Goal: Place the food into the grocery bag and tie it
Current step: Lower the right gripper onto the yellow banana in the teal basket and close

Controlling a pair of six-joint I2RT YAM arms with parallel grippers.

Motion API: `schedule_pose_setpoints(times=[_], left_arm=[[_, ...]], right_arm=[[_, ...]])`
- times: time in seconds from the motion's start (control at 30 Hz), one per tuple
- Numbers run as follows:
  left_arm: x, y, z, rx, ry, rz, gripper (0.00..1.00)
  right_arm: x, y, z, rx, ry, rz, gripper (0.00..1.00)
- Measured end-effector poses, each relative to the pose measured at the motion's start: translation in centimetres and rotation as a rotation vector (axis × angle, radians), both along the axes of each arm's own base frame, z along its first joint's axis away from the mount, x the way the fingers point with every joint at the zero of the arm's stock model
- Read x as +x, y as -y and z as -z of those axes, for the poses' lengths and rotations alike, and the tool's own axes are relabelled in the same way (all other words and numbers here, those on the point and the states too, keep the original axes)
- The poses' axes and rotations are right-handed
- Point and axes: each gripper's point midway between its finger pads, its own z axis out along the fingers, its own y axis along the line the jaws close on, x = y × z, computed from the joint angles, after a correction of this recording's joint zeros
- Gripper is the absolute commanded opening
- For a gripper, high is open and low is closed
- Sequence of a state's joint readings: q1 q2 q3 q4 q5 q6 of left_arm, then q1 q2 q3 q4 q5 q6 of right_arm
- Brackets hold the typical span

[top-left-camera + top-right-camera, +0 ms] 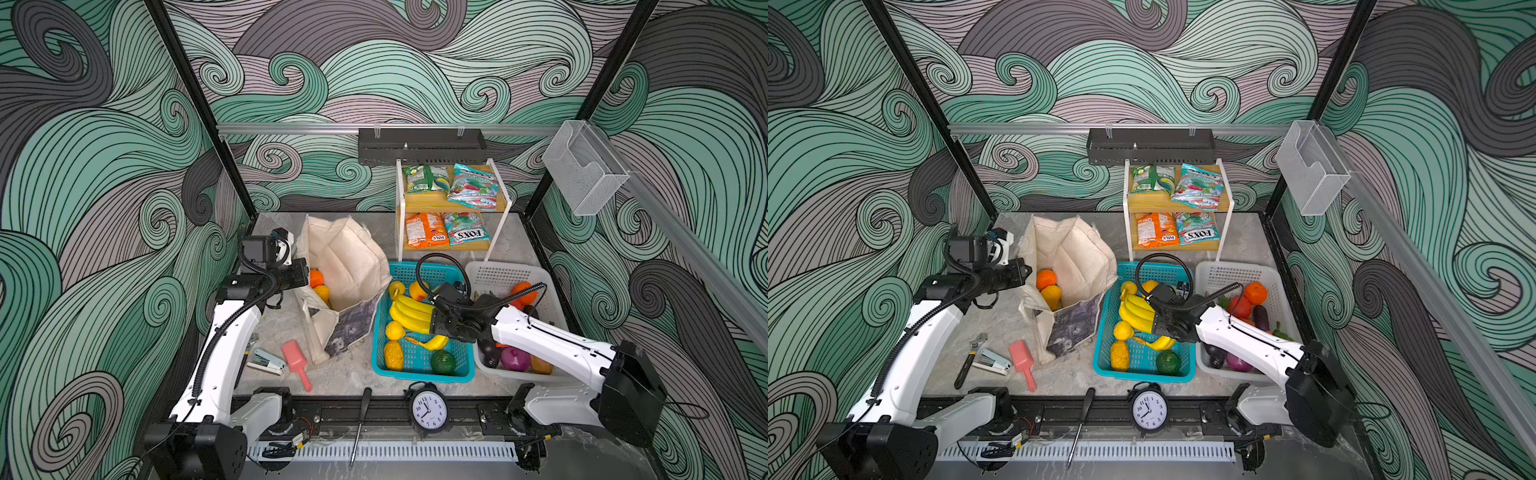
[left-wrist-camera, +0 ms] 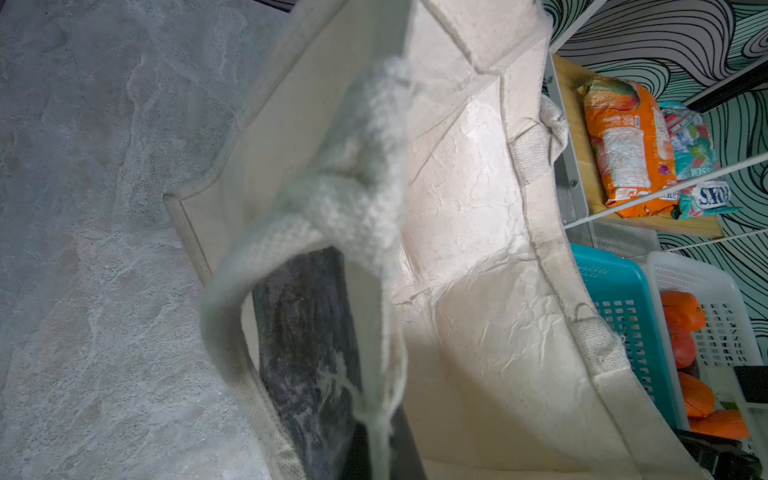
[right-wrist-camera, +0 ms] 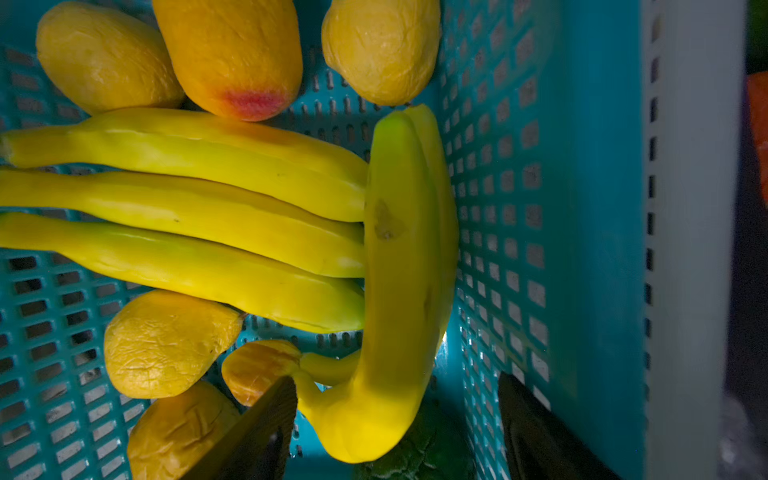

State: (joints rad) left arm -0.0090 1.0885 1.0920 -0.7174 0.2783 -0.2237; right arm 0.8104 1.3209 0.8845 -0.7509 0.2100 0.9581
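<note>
Pinching the cream handle (image 2: 220,324) at the left edge of the grocery bag (image 1: 353,266), the left end effector (image 1: 305,269) is closed tight on the strap. The strap loops, blurred, right in front of the left wrist camera. The beige canvas bag stands open on the grey marbled table (image 1: 353,374), just beside the teal basket (image 1: 419,377). Down inside it, in both top views, an orange (image 1: 316,277) and a yellow-orange fruit (image 1: 323,293) lie touching each other.

The right end effector (image 3: 397,380) reaches into the teal basket with its jaws spread wide. Its dark fingers (image 3: 266,424) stand on either side of the lower end of a joined pair of bananas. The finger nearer the basket wall is clear of the fruit; whether the other touches it cannot be told. That pair lies across the tips of a bunch of bananas (image 3: 187,199), close against the mesh wall, with lemons (image 3: 166,345) around them.

A white basket (image 1: 498,274) sits touching the teal one and holds more produce, among it a purple eggplant (image 1: 1261,318). On the upper shelf of the rack (image 1: 432,203) at the back lie a green snack packet (image 1: 426,178) and a teal-red snack packet (image 1: 473,187).
</note>
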Motion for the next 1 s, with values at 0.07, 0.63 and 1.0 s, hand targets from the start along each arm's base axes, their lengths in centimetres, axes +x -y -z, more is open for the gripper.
schedule_pose_setpoints(times=[0.07,0.63,1.0], left_arm=[[0.0,0.0,0.0,0.0,0.0,0.0,0.0],[0.0,0.0,0.0,0.001,0.0,0.0,0.0],[0.0,0.0,0.0,0.003,0.002,0.003,0.0]], right_arm=[[0.0,-0.1,0.2,0.003,-0.004,0.015,0.75],[0.4,-0.5,3.1,-0.011,-0.032,0.112,0.63],[0.3,-0.3,4.8,-0.037,-0.059,0.139,0.46]])
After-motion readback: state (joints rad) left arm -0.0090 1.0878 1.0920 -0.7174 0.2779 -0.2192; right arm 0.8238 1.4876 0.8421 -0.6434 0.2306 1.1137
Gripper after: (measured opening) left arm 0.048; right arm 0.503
